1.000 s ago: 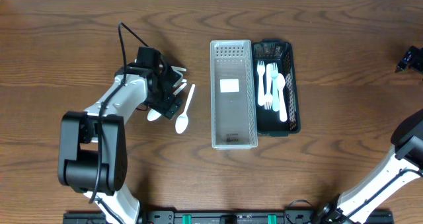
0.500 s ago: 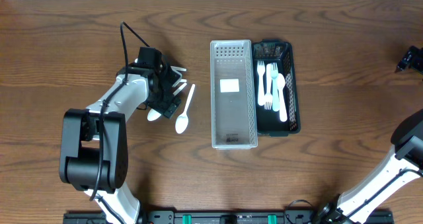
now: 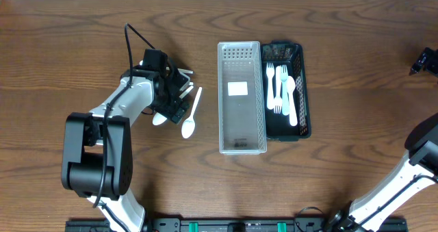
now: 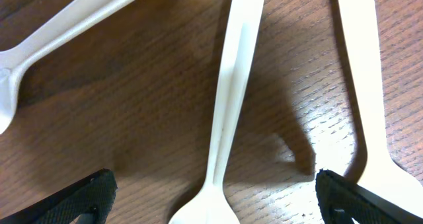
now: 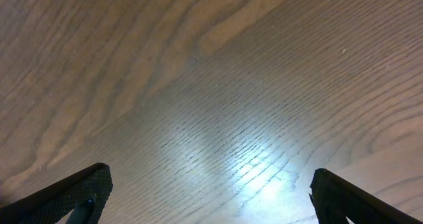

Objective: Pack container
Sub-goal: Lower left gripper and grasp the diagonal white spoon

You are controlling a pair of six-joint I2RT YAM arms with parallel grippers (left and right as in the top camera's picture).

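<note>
My left gripper [image 3: 171, 98] is open and low over a small pile of white plastic cutlery on the table, left of the containers. In the left wrist view its fingertips [image 4: 215, 201] straddle a white spoon [image 4: 228, 112], with another handle [image 4: 360, 78] on the right and one [image 4: 66, 22] at upper left. A free white spoon [image 3: 192, 113] lies just right of the gripper. A clear empty bin [image 3: 241, 95] stands mid-table. The black tray [image 3: 301, 88] beside it holds several white forks and spoons [image 3: 280, 88]. My right gripper [image 3: 426, 59] is open at the far right edge, over bare wood [image 5: 211, 105].
A white label [image 3: 237, 89] lies on the floor of the clear bin. The left arm's cable [image 3: 129, 47] loops above the arm. Bare wooden tabletop [image 3: 363, 122] lies between the tray and the right arm.
</note>
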